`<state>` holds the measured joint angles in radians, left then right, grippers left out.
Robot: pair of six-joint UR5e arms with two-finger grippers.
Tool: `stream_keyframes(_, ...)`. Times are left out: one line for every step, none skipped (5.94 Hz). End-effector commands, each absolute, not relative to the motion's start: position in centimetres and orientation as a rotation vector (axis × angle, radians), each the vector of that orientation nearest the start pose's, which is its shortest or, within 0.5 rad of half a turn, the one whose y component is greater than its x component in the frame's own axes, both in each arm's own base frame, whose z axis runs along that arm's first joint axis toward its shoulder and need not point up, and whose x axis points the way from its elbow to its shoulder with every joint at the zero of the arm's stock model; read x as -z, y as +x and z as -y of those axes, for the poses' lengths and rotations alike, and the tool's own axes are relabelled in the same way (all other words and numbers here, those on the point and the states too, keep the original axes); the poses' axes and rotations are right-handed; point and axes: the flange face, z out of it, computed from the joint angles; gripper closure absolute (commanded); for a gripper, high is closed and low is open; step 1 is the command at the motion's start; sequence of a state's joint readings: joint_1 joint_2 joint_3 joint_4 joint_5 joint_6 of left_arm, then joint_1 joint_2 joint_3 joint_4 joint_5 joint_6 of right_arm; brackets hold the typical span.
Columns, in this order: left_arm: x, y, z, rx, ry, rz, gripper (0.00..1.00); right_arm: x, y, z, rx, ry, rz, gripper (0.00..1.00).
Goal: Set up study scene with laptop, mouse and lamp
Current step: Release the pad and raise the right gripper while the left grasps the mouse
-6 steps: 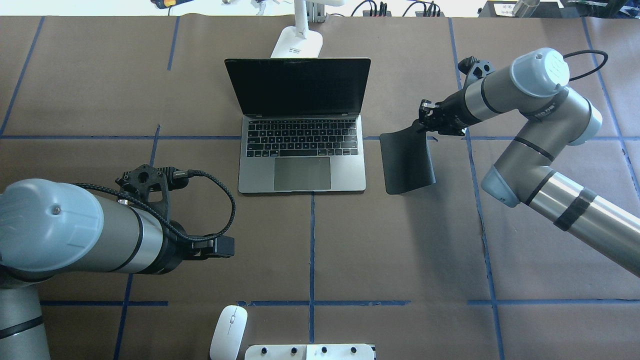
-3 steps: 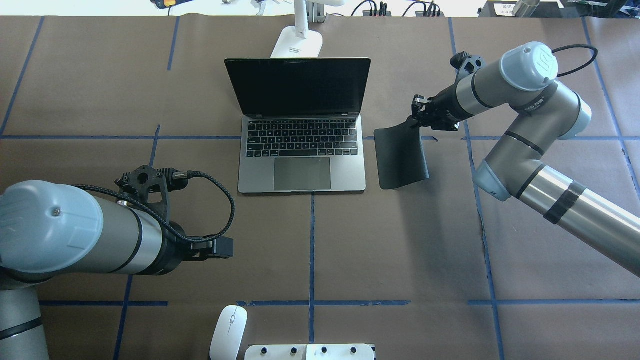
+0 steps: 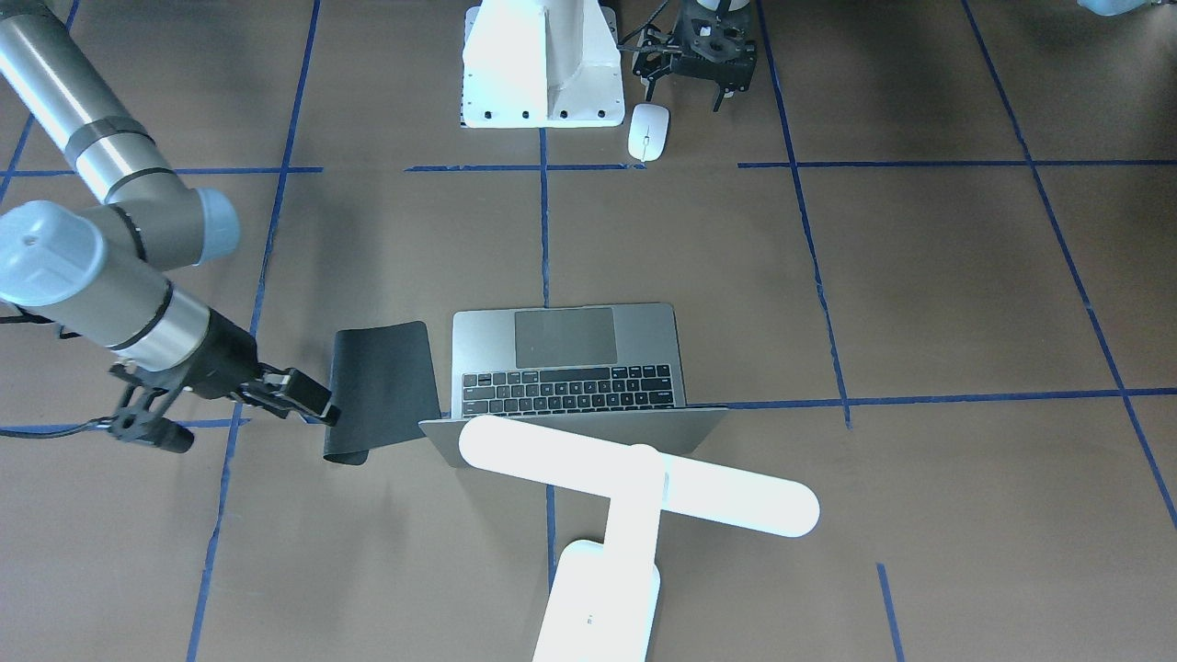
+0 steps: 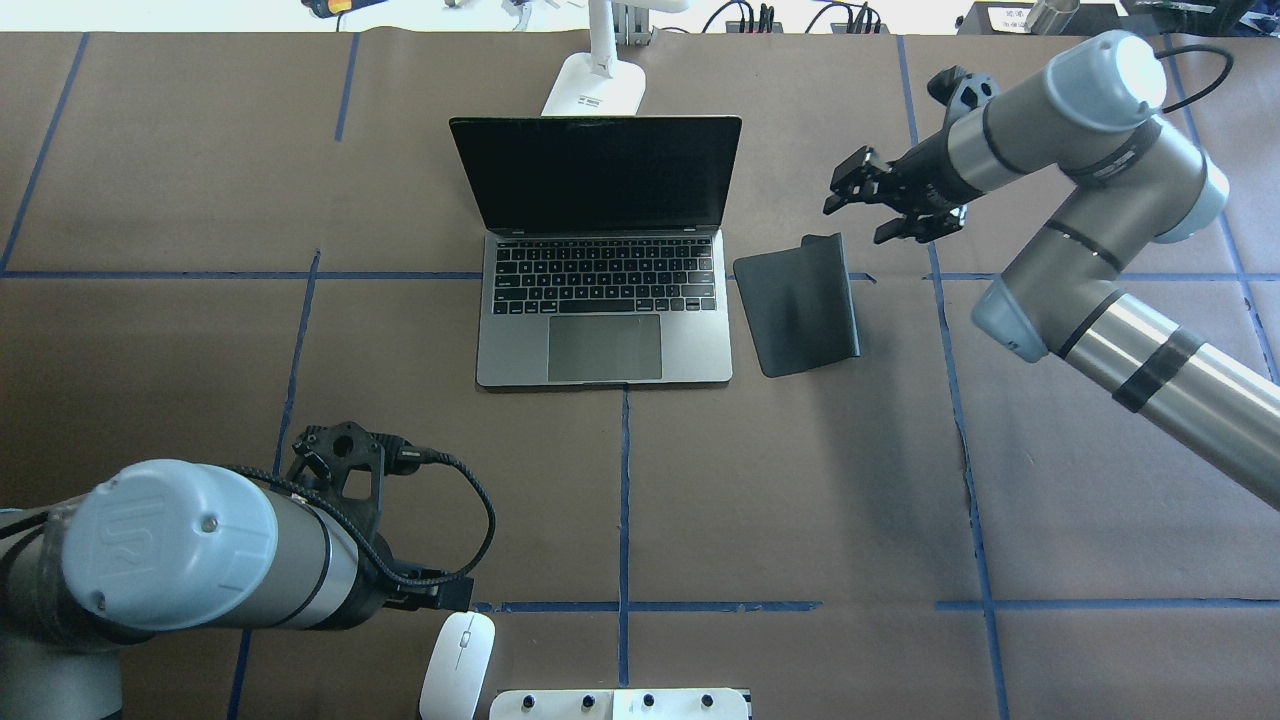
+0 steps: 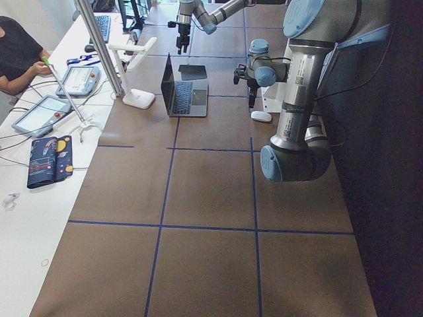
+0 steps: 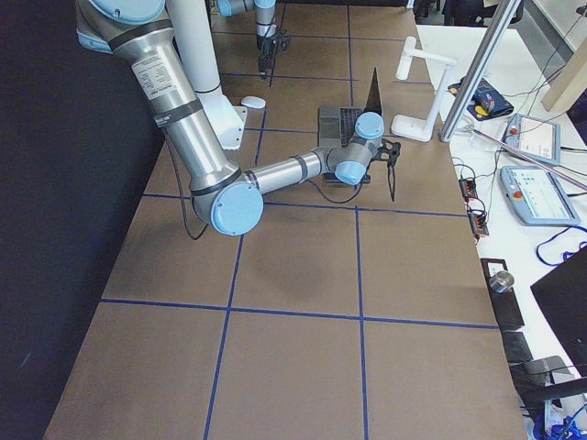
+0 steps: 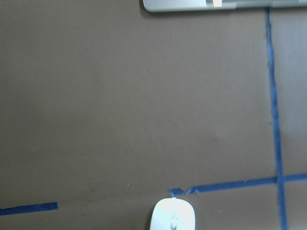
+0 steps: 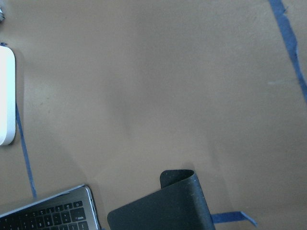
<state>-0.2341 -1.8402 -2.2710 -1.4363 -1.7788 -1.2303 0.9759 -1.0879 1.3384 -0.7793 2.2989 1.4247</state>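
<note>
The open grey laptop [image 4: 603,300] sits mid-table with its dark screen facing the robot. Behind it stands the white lamp [image 3: 634,483], its base [image 4: 595,85] at the far edge. By the pedestal at the near edge lies the white mouse [image 4: 457,660]; the left wrist view shows it [image 7: 172,218] at the bottom. My left gripper [image 3: 685,92] hangs open just beside the mouse, holding nothing. My right gripper [image 4: 878,207] is open and empty above the far right corner of the black mouse pad [image 4: 797,305], which lies right of the laptop with its right edge curled.
The white robot pedestal [image 3: 541,64] stands at the near edge beside the mouse. Blue tape lines cross the brown table cover [image 4: 800,480]. A side table with tablets [image 5: 39,112] and a seated person [image 5: 16,53] lies beyond the far edge.
My right gripper opened, let go of the mouse pad and rose away to the far right; the pad now lies beside the laptop. My left arm swung back toward the mouse.
</note>
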Motion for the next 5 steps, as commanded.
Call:
stream_keyframes(-25.9, 46.9, 20.1, -0.245, 0.019, -0.812, 0.0, -40.7, -28.2, 61.9, -0.343, -0.022, 1.205, 0.0)
stream_keyframes(-26.6, 47.6, 20.1, -0.252, 0.018, -0.803, 0.0, -41.2, -27.9, 61.7, -0.339, -0.02, 1.202, 0.0)
stream_keyframes(-27.7, 49.8, 20.1, -0.256, 0.012, -0.792, 0.0, -41.5, -27.8, 61.4, -0.34, -0.022, 1.2, 0.0)
stream_keyframes(-28.8, 51.2, 20.4, -0.258, 0.019, -0.813, 0.0, -41.5, -28.0, 61.3, -0.336, -0.022, 1.201, 0.0)
stream_keyframes(-28.8, 51.5, 20.3, -0.262, 0.027, -0.837, 0.0, -41.6, -28.1, 61.2, -0.334, -0.025, 1.201, 0.0)
